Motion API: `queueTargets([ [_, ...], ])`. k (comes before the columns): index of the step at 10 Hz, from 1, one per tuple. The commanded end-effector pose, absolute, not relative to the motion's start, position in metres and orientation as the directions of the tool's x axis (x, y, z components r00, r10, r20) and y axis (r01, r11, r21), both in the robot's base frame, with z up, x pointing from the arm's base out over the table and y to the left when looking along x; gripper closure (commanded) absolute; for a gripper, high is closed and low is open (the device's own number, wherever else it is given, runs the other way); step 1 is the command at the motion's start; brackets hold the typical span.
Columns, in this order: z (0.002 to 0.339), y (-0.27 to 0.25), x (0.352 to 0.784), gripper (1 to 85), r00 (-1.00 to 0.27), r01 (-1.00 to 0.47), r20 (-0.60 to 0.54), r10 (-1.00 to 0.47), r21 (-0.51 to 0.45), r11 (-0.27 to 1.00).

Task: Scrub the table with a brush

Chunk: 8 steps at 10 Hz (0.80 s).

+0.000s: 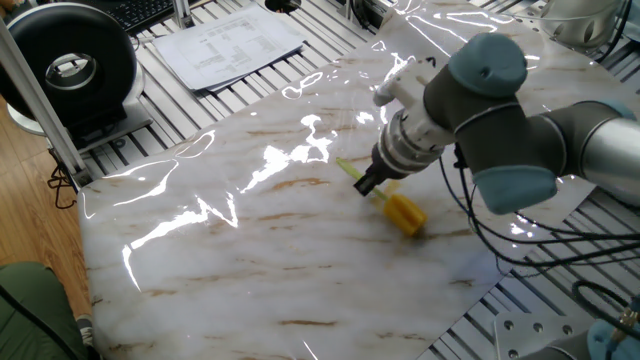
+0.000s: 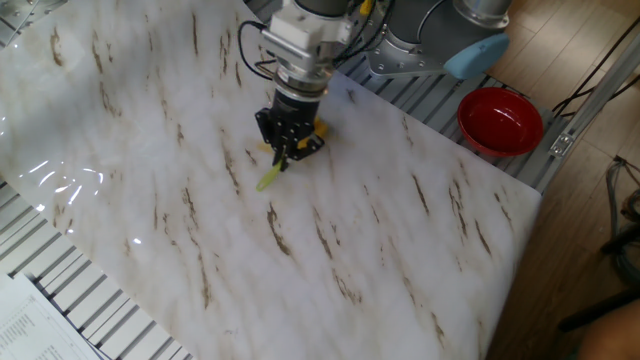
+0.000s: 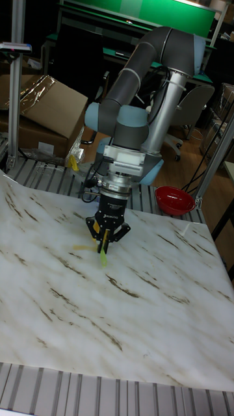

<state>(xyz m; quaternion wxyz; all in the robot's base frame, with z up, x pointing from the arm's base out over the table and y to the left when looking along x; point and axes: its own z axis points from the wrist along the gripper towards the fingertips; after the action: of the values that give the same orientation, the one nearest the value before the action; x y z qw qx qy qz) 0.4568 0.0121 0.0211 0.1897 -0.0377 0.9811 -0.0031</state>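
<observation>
Gripper (image 1: 369, 183) is clamping the brush (image 1: 388, 201) by its thin handle, yellow head lying on the table (image 1: 250, 250) toward the slab's right-of-centre in one fixed view. Handle tip is poking out past the fingers. Red bowl (image 2: 500, 120) is sitting off the slab's far edge.

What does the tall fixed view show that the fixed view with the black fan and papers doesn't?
Of the two, only the tall view shows the red bowl, a cardboard box and the arm's full height.

Of the two, only the fan view shows the black fan and the printed papers.

Both show the pincer shut on the brush over the marble table.
</observation>
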Motion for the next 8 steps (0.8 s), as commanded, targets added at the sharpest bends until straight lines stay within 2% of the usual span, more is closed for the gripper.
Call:
queueTargets([
  [1, 0.028, 0.035, 0.460, 84.7, -0.927, -0.024, -0.374, -0.022, 0.001, 1.000],
  [5, 0.035, 0.036, 0.468, 84.7, -0.936, -0.021, -0.351, -0.020, 0.000, 1.000],
  [8, 0.040, 0.017, 0.470, 84.7, -0.951, -0.041, -0.306, -0.051, -0.040, 0.998],
])
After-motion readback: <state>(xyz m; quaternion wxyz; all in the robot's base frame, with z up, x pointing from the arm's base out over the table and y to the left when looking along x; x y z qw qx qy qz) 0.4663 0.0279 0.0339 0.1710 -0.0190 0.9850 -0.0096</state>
